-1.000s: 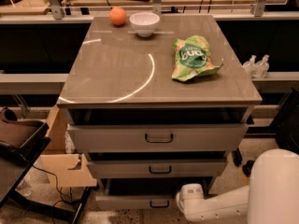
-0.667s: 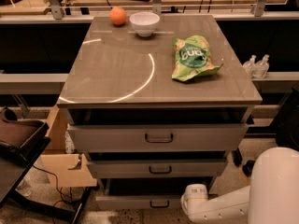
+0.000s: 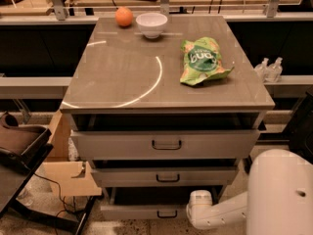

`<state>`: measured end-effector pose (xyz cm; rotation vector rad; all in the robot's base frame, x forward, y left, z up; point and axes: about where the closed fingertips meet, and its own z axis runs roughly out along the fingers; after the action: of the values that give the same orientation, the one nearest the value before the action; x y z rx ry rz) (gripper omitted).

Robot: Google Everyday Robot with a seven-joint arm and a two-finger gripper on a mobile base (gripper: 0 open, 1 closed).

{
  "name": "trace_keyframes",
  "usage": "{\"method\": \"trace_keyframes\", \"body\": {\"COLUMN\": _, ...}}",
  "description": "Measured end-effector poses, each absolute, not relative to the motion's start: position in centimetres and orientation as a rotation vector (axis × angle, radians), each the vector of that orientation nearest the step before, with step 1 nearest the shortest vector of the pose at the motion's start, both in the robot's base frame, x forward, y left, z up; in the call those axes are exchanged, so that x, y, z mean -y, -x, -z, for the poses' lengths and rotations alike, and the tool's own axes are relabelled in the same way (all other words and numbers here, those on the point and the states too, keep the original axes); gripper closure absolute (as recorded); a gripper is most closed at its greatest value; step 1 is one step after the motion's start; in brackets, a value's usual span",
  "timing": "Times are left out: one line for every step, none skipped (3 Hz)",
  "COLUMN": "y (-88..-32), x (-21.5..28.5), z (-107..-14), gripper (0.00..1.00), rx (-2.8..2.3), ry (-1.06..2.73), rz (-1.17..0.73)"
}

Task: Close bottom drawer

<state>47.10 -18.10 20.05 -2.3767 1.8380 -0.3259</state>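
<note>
The bottom drawer (image 3: pixel 142 211) is the lowest of three grey-beige drawers in the cabinet, with a small dark loop handle (image 3: pixel 167 213). It stands out a little from the cabinet, with a dark gap above its front. My white arm comes in from the bottom right. Its rounded white end (image 3: pixel 200 208) sits close to the right part of the bottom drawer's front. My gripper itself shows; it is that rounded white end, near the picture's lower edge.
The middle drawer (image 3: pixel 166 176) and top drawer (image 3: pixel 166 144) also stand slightly out. On the cabinet top lie a green chip bag (image 3: pixel 203 61), a white bowl (image 3: pixel 151 23) and an orange (image 3: pixel 124 16). A cardboard box (image 3: pixel 68 170) and a dark chair (image 3: pixel 19 146) stand at the left.
</note>
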Motion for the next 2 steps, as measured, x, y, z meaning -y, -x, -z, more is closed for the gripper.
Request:
{"method": "trace_keyframes", "body": {"y": -48.2, "x": 17.9, "z": -18.2, "gripper": 1.00, "rx": -1.835, "ry": 2.439, "rz": 0.255}}
{"method": "trace_keyframes", "body": {"y": -49.8, "x": 17.0, "z": -17.2, "gripper": 1.00, "rx": -1.815, "ry": 2.477, "rz": 0.198}}
